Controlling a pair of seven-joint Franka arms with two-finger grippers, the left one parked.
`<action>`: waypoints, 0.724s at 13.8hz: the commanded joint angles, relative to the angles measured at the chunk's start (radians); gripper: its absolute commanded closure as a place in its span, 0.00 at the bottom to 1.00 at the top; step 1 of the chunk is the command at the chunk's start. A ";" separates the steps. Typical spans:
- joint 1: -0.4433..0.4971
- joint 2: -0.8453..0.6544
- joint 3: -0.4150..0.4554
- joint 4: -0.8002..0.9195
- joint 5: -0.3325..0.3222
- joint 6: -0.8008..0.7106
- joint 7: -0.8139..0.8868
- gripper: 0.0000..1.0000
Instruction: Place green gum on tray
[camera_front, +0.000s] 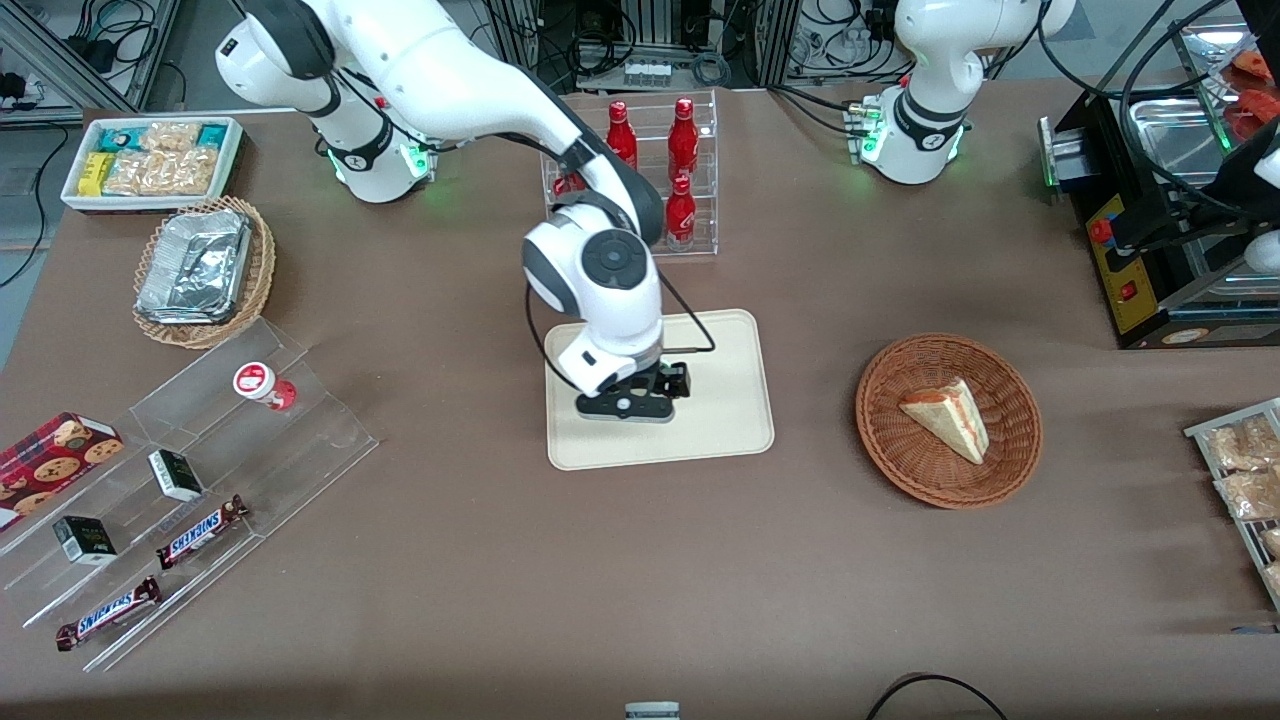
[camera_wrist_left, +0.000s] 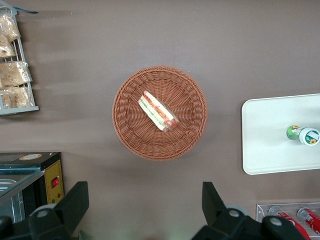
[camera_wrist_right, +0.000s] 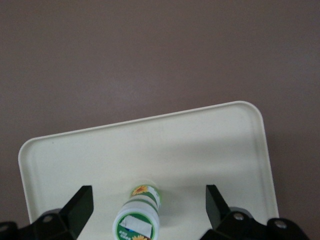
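Tabletop (camera_front: 560, 560): brown, carries tray (camera_wrist_right: 210, 145).
Gum (camera_wrist_right: 138, 216): upright on tray, between spread fingers.
Claw (camera_wrist_right: 148, 210): open, released.
Technique: lift straight up, avoid tipping gum.

The right arm reaches downward, its end effector (camera_wrist_right: 145, 205) apparently spread wide open.

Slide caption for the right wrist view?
Open gripper above the green gum standing on the tray.
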 joint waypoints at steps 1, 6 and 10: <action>-0.054 -0.178 0.011 -0.132 -0.005 -0.092 -0.064 0.00; -0.235 -0.437 0.013 -0.198 0.019 -0.386 -0.326 0.00; -0.426 -0.567 0.007 -0.206 0.047 -0.574 -0.563 0.00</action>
